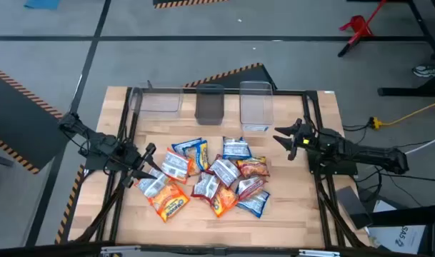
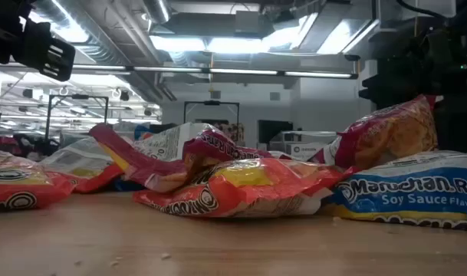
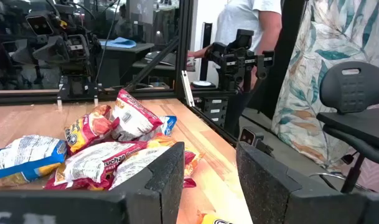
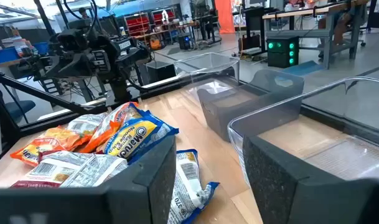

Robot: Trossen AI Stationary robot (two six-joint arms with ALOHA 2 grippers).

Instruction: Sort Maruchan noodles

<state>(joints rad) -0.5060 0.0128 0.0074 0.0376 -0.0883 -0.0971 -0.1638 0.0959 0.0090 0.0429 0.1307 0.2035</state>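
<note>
Grabbing from the overlapped noodles [image 1: 210,178], heaped just before the bins [image 1: 210,106], risks lifting two packets. Left gripper [image 1: 147,158] and right gripper [image 1: 283,137] flank the heap, fingers parted, empty.

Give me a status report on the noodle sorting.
Left gripper open at pile's left edge, right gripper open right of it, both empty. Crinkly plastic noodle packets heaped mid-table. Three plastic bins empty. Nothing blocking.

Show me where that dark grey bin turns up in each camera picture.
High view: dark grey bin at top centre, between two clear bins.
Low view: not in it.
Left wrist view: not in it.
Right wrist view: right of centre, between clear bins.
Shared landmark: the noodle packets.
</note>
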